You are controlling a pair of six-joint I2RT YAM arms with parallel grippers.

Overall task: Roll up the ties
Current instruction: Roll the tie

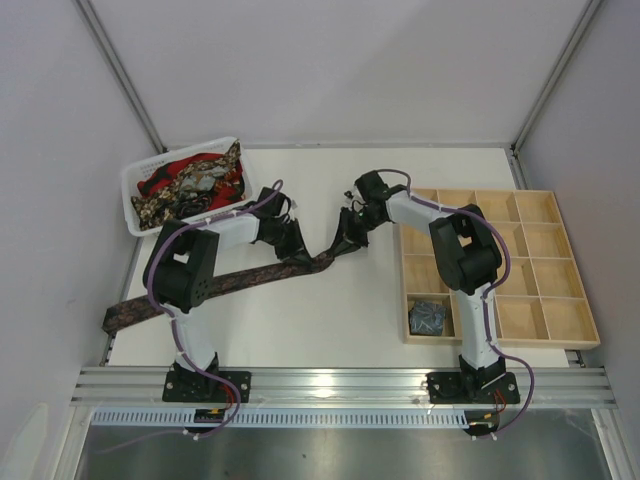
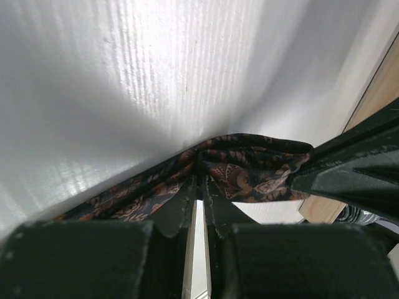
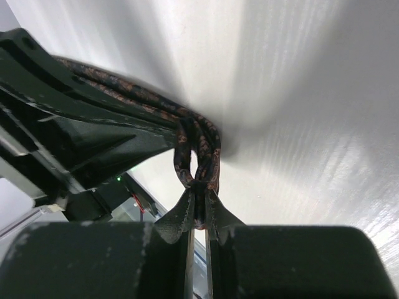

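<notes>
Where both meet mid-table, left gripper (image 2: pixel 199 187) is clenched on the dark brown-maroon paisley fabric necktie (image 1: pixel 240 278), right gripper (image 3: pixel 198 208) clamped on its folded end just beside. Rest of tie trails left across the white table (image 1: pixel 330 320), reaching its left edge.

Both arms bent at the elbow and reached toward each other. The left gripper (image 1: pixel 298 256) and the right gripper (image 1: pixel 346 238) sat close together, each with its 2 fingers pinched tight on the tie (image 1: pixel 240 279).
</notes>
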